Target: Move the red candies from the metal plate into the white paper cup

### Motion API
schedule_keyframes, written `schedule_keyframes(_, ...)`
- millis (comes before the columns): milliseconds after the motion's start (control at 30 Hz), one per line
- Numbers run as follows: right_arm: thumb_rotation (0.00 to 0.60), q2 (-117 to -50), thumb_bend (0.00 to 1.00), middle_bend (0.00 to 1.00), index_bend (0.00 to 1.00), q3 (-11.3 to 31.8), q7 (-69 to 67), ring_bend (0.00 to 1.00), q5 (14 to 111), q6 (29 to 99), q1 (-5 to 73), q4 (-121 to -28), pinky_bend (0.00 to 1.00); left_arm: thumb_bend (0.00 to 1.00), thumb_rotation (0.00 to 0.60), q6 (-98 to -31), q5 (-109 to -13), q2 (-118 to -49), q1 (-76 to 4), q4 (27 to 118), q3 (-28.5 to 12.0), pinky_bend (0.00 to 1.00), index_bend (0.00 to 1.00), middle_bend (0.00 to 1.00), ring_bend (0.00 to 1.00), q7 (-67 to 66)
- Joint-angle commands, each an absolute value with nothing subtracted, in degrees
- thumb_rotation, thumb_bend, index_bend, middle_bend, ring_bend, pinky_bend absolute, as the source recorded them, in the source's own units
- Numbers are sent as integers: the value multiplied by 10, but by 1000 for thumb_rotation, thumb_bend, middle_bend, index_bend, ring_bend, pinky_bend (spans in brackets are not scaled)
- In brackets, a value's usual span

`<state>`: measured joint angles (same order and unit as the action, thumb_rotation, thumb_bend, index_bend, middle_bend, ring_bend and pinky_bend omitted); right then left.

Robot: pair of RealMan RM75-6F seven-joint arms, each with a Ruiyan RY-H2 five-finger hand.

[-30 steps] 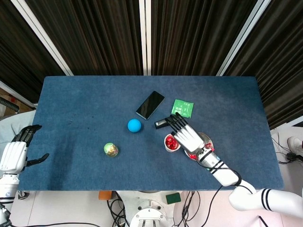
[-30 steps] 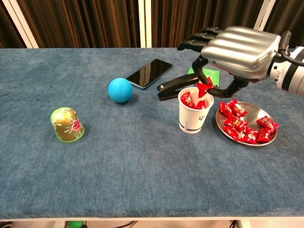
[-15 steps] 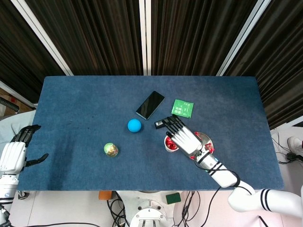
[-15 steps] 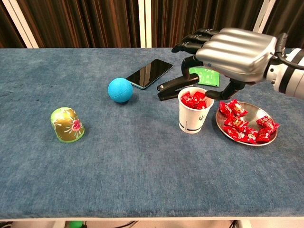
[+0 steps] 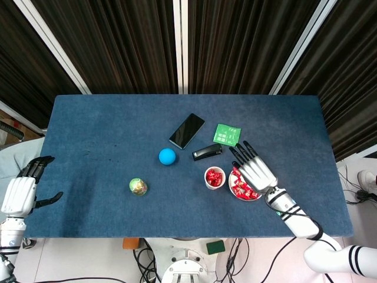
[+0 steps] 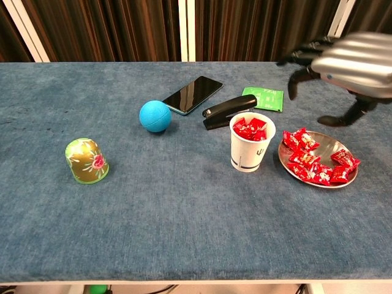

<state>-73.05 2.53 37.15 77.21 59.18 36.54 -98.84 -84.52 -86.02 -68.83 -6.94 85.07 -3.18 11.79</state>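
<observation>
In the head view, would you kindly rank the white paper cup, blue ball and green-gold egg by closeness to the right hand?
1. White paper cup, just left of the right hand.
2. Blue ball, further left.
3. Green-gold egg, farthest left.

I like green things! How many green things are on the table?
2. A green packet lies flat behind the stapler, and a green-and-gold cup sits upside down on the left side, in front of the ball.
</observation>
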Motion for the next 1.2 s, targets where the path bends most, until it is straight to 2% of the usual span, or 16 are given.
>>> schedule_keyframes(33, 600, -734, 291, 36, 352, 18, 364, 0, 758, 579, 362, -975, 0, 123, 600, -845, -860, -688, -69, 852, -32, 241, 163, 136, 96, 116)
schedule_keyframes(733, 600, -810, 292, 31, 309, 26, 352, 0, 707, 536, 380, -864, 0, 122, 600, -838, -856, -689, -70, 846, -31, 241, 163, 135, 96, 122)
schedule_keyframes(1200, 600, -820, 292, 30, 376, 19, 371, 0, 686, 531, 382, -849, 0, 121, 600, -838, -856, -687, -71, 845, -32, 241, 163, 135, 96, 123)
